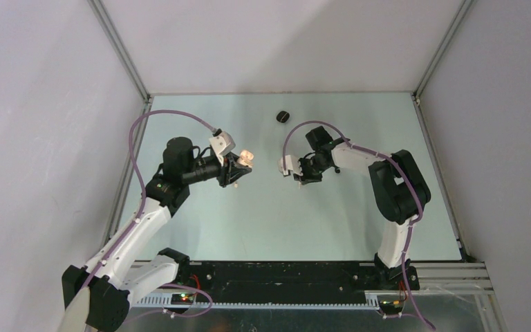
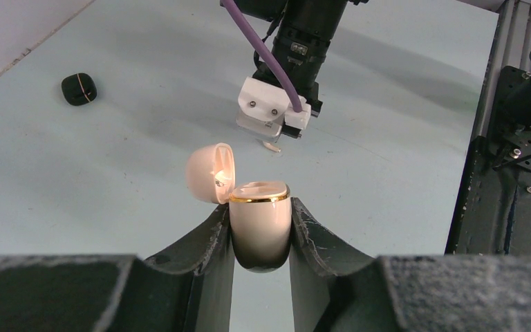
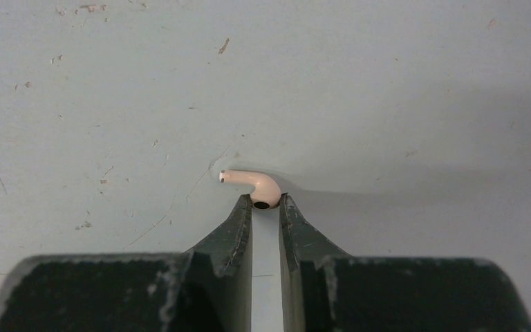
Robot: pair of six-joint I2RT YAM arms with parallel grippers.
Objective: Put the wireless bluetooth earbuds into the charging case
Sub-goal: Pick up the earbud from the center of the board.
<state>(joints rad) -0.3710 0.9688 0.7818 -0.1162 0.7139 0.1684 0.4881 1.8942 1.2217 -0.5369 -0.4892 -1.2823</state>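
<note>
My left gripper [image 2: 259, 206] is shut on the body of a pale beige charging case [image 2: 260, 225] with a gold rim. It holds the case upright above the table, with the lid [image 2: 210, 173] swung open to the left. From above, the case [image 1: 246, 158] shows at the tip of the left gripper [image 1: 238, 170]. My right gripper [image 3: 265, 201] points down at the table and is shut on the head of a pale earbud [image 3: 254, 182], whose stem sticks out to the left. The left wrist view shows that earbud [image 2: 271, 146] under the right gripper, just beyond the case. Another pale earbud shows on the table by the left gripper.
A shut black case [image 1: 283, 116] with a gold seam lies on the pale green table [image 1: 263, 214] at the back centre; it is also in the left wrist view [image 2: 79, 88]. Metal frame posts and grey walls bound the table on the left, right and far sides.
</note>
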